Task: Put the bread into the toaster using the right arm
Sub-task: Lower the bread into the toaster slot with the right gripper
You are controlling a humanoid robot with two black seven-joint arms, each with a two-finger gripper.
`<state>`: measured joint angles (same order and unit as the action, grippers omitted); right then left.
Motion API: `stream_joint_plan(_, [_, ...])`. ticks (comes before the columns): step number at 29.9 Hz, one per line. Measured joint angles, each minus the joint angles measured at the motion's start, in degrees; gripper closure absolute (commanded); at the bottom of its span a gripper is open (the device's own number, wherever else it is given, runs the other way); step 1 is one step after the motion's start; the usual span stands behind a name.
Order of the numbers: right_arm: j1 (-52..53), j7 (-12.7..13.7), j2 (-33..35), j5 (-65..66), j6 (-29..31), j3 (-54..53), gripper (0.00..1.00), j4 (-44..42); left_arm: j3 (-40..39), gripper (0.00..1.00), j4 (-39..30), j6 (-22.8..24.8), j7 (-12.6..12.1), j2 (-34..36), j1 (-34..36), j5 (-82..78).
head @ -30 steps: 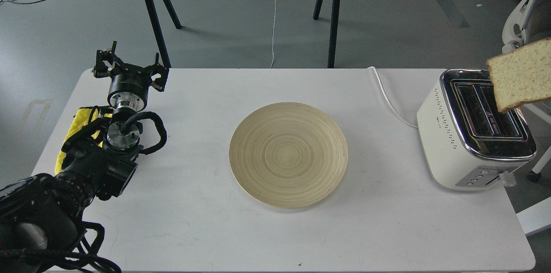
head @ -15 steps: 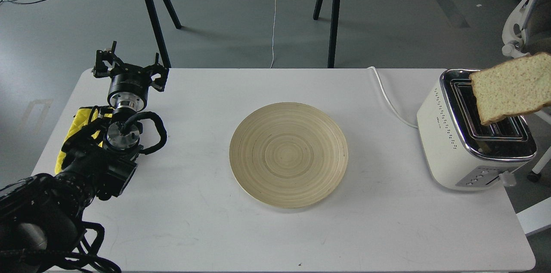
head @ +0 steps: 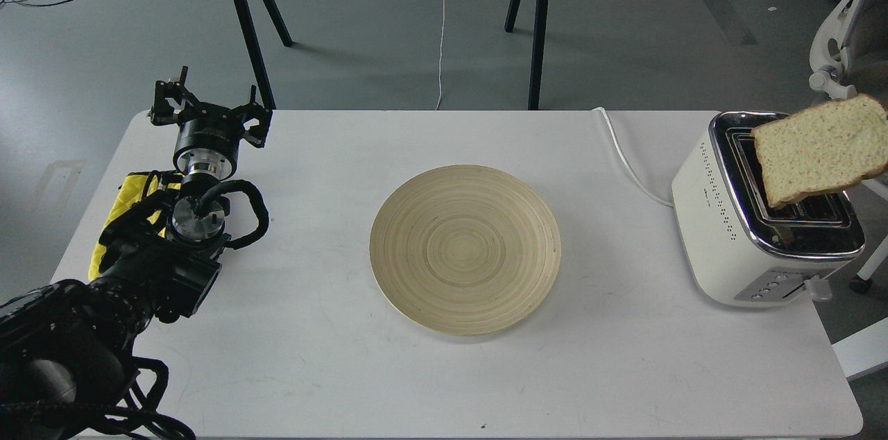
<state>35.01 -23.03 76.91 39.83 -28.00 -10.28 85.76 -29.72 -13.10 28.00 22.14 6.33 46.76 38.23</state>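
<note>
Above the toaster [head: 749, 218] slots, the bread [head: 818, 148] hung tilted; right jaws were out of view, left gripper's [head: 208, 110] jaws stood apart.

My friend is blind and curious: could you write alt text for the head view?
A tan bread slice with brown crust hangs tilted above the slots of a cream-white, chrome-topped toaster at the right end of a white table. A round wooden plate sits empty mid-table; a black robot arm's left gripper rests at left, fingers spread.
</note>
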Motion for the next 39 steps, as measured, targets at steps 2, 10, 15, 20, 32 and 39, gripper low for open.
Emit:
stream_joint_plan(2, [-0.11, 0.0, 0.0, 0.0, 0.0, 0.01, 1.0, -0.14, 0.0, 0.0, 0.0, 0.0, 0.0, 0.0, 0.0, 0.0])
stream_joint_plan(10, [-0.4, 0.0, -0.03, 0.0, 0.0, 0.39, 1.0, -1.62, 0.02, 0.0, 0.0, 0.0, 0.01, 0.0, 0.0, 0.0])
stream_joint_plan(15, [-0.78, 0.07, -0.47, -0.01, 0.0, 0.43, 1.0, -2.57, 0.0, 0.0, 0.0, 0.0, 0.02, 0.0, 0.0, 0.0])
stream_joint_plan(20, [-0.82, 0.23, -1.73, -0.02, 0.0, 0.43, 0.99, -3.16, 0.0, 0.0, 0.0, 0.0, 0.02, 0.0, 0.0, 0.0])
stream_joint_plan(32, [-1.29, 0.55, -6.05, -0.02, 0.0, 0.52, 0.45, -4.95, 0.02, 0.0, 0.0, 0.0, 0.02, 0.0, 0.0, 0.0])
stream_joint_plan(39, [-1.48, 0.76, -8.18, -0.02, -0.02, 0.12, 0.29, -4.91, 0.02, 0.0, 0.0, 0.0, 0.02, 0.0, 0.0, 0.0])
